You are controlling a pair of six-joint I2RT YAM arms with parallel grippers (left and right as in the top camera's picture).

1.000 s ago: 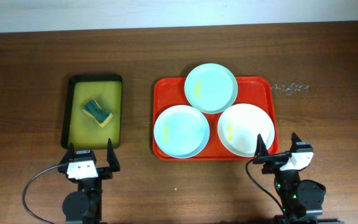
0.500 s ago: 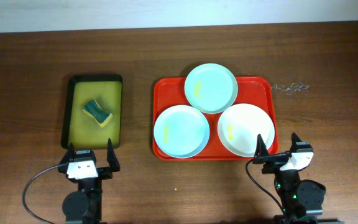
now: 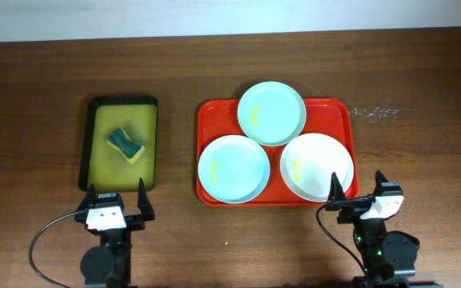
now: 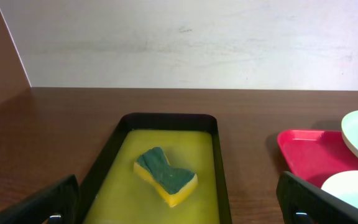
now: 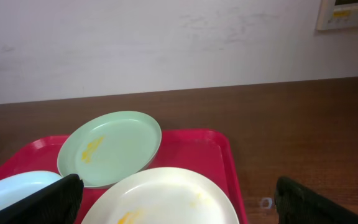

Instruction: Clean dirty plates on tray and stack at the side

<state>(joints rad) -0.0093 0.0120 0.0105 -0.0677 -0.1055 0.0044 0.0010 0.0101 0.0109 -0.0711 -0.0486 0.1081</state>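
The red tray [image 3: 342,112] holds three plates. The pale green plate [image 3: 272,112] lies at the back with a yellow smear; it also shows in the right wrist view [image 5: 109,148]. The pale blue plate [image 3: 233,168] is front left, the white plate [image 3: 317,166] front right with yellow smears; the white plate also shows partly at the bottom of the right wrist view [image 5: 166,199]. My left gripper [image 3: 118,200] is open and empty near the front edge, just in front of the black-rimmed tray. My right gripper [image 3: 357,194] is open and empty, just in front of the red tray's right corner.
A black-rimmed yellowish tray [image 3: 96,164] at the left holds a green and yellow sponge [image 3: 126,145], also seen in the left wrist view [image 4: 165,177]. A pale wall runs behind the table's far edge. Faint marks [image 3: 373,113] lie on the wood right of the red tray.
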